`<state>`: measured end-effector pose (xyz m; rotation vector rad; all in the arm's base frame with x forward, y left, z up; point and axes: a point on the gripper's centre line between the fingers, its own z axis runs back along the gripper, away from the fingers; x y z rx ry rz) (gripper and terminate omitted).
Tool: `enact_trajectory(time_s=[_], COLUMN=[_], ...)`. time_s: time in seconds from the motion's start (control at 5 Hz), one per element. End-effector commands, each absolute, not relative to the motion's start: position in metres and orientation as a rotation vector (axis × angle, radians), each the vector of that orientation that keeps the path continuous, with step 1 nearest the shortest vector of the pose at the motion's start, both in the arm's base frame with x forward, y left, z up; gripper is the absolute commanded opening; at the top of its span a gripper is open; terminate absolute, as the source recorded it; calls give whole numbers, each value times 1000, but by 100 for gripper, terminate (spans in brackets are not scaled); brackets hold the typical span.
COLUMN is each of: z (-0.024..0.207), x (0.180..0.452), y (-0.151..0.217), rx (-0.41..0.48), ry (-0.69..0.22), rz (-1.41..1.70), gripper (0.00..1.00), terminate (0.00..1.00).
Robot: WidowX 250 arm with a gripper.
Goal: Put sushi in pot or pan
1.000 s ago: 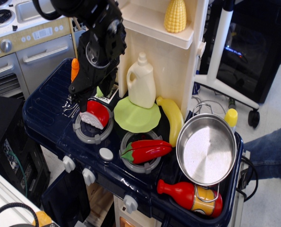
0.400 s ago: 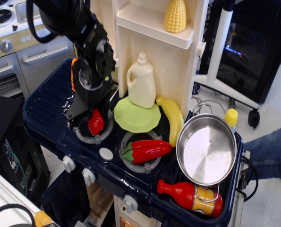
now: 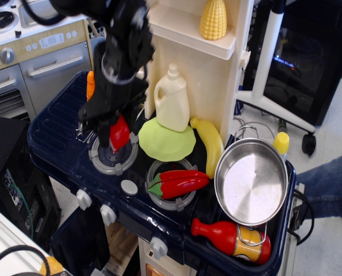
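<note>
Sushi (image 3: 119,133), left of centre, hangs clamped in the gripper (image 3: 112,137) just above the grey burner (image 3: 112,156), its long axis seemingly near vertical with the red top facing right, so carrying it right to the empty pan (image 3: 250,181) remains.

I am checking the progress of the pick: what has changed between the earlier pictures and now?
The gripper closed on the sushi and raised it off the grey burner, where it lay a second ago. The pan, green plate, chili pepper and red bottle stayed put.
</note>
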<state>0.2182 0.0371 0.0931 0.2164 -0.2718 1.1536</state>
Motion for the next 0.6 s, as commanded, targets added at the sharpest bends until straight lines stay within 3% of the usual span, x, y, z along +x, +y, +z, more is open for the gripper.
enact_trajectory(time_s=[0.0, 0.2, 0.4], z=[110, 102, 93], x=[215, 220, 234], y=[-45, -94, -135], rx=[1, -98, -169], ry=[-251, -303, -365], rz=[1047, 1045, 1029], gripper=[0, 0, 0], terminate=[0, 0, 100])
